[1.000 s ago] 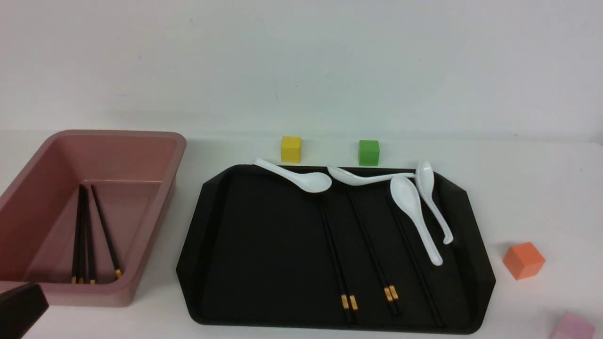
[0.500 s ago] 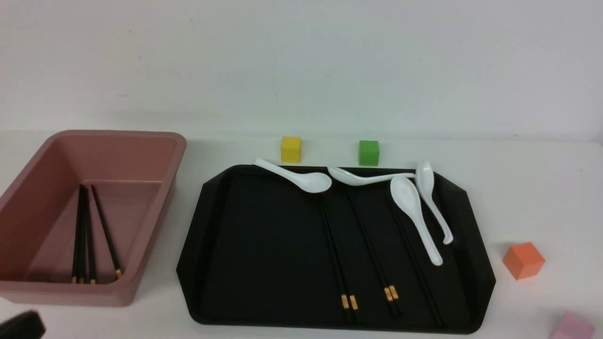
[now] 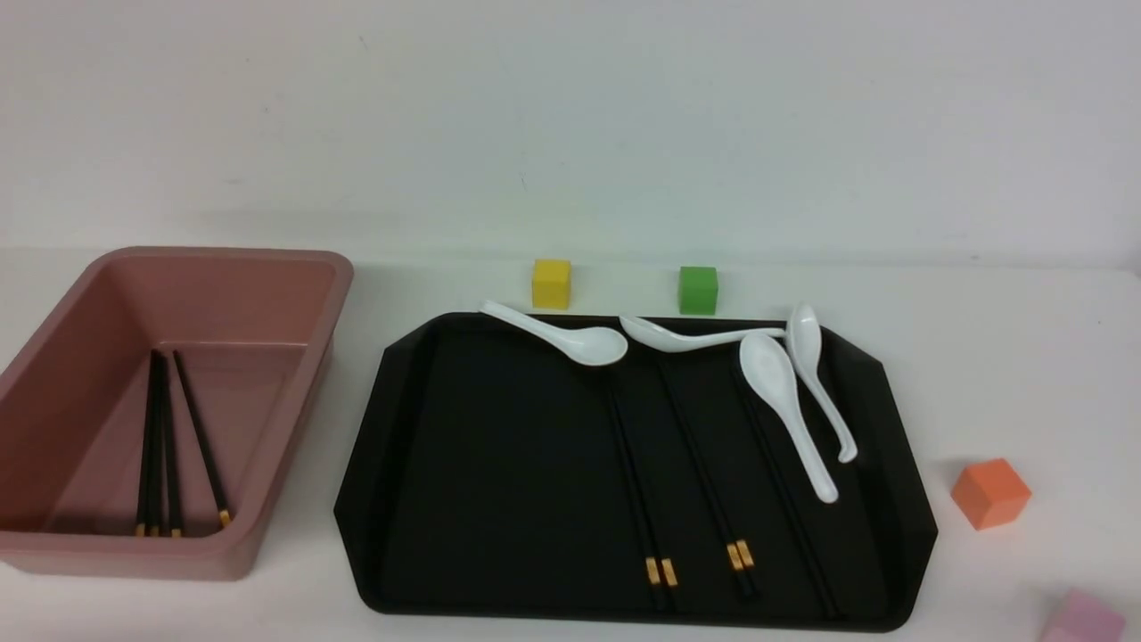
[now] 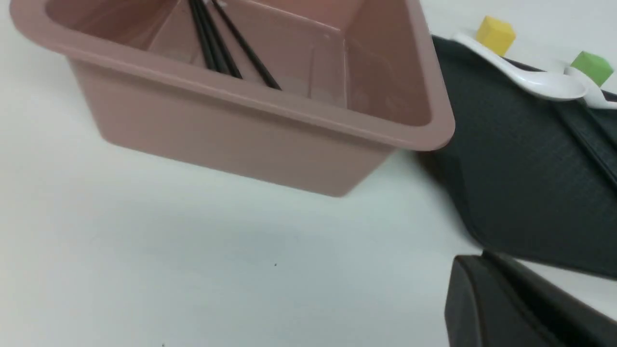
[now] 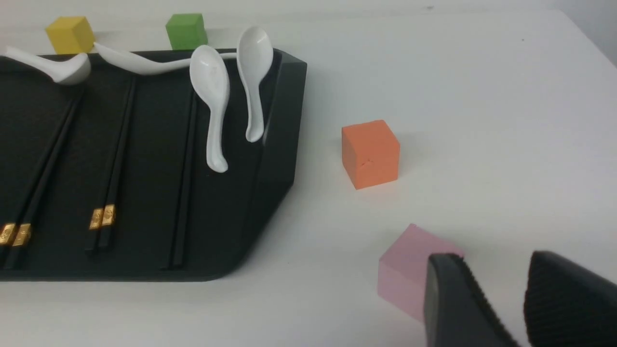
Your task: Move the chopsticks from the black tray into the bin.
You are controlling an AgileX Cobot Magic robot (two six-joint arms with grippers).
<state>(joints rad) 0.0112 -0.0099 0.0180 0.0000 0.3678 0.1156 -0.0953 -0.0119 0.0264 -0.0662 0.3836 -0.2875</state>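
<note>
White surface (image 3: pixel 1025 357); chopsticks (image 3: pixel 627 464) lie in the black tray (image 3: pixel 374 473), others in the bin (image 3: pixel 294 419). Left pincer (image 4: pixel 475 258): pressed together; right pincer (image 5: pixel 489 255): spread, unloaded. Recommended: grip mid-shaft, squarely across, clear of spoons (image 3: pixel 784 401). Long axes run near–far, slightly slanted; visible gold bands face the robot.

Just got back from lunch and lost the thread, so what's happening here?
Chopsticks are being sorted from the black tray into the pink bin. Four chopsticks lie in the bin; others are on the tray beside white spoons. Neither claw holds anything: the left claw is shut, the right claw open.
</note>
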